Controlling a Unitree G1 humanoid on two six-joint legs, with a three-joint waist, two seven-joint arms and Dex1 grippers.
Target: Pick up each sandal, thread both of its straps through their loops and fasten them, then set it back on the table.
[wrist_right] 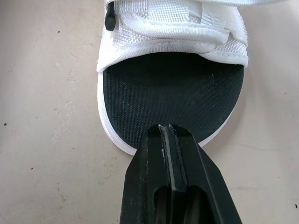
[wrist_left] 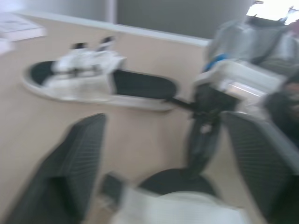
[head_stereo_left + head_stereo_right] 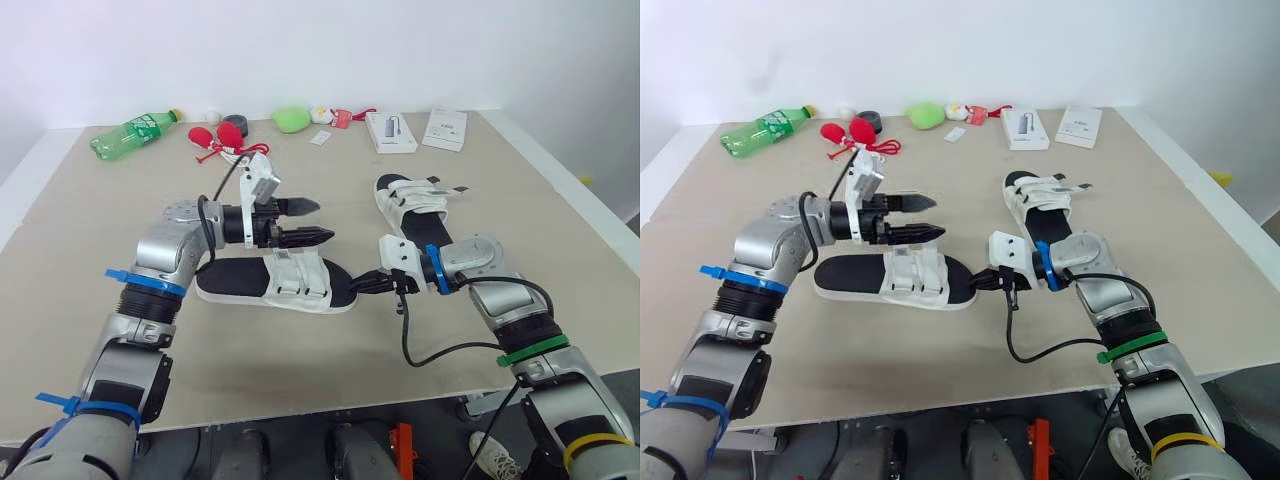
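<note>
The near sandal (image 3: pixel 272 282), white with a black footbed, lies flat on the table with its two white straps (image 3: pixel 297 274) across the middle. My left gripper (image 3: pixel 321 222) hovers just above those straps, open, with nothing between its fingers. My right gripper (image 3: pixel 362 285) is shut, its tip resting at the toe rim of this sandal (image 1: pixel 170 88). I cannot tell whether it pinches the rim. The second sandal (image 3: pixel 414 206) lies farther back on the right, beside my right forearm, and the left wrist view takes it in too (image 2: pixel 96 81).
Along the far table edge lie a green bottle (image 3: pixel 134 133), red items (image 3: pixel 216 138), a green object (image 3: pixel 290 119), and two white boxes (image 3: pixel 391 131) (image 3: pixel 445 128). The front table edge (image 3: pixel 300 415) runs well below the sandal.
</note>
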